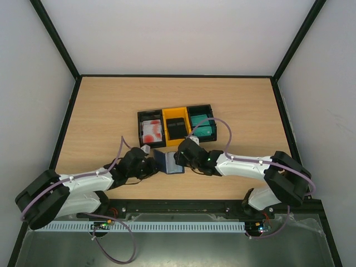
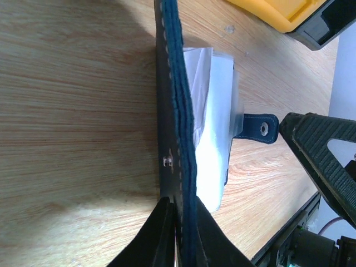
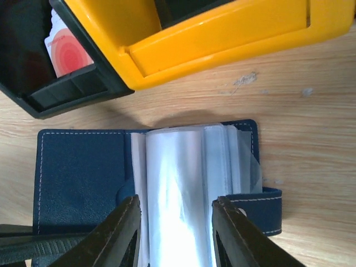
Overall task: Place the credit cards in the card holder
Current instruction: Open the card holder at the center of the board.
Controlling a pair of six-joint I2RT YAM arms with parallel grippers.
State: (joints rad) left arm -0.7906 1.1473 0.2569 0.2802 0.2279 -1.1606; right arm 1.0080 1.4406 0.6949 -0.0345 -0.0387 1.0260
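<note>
The left pincer [image 2: 179, 214] is clamped shut on the cover edge of the navy card holder [image 2: 179, 111], standing that flap upright on the counter [image 2: 67, 111]. The right pincer [image 3: 178, 233] is partly open, one finger either side of the clear sleeves [image 3: 178, 172], gripping nothing that shows. The card holder lies open at the centre of the overhead view, just below three bins [image 1: 177, 111] holding the white-and-red, black and teal credit cards [image 1: 151, 130].

A light wooden table [image 1: 100, 111] is carrying three joined bins [image 1: 176, 113], an opened navy card holder [image 1: 167, 162] lying just nearer.
</note>
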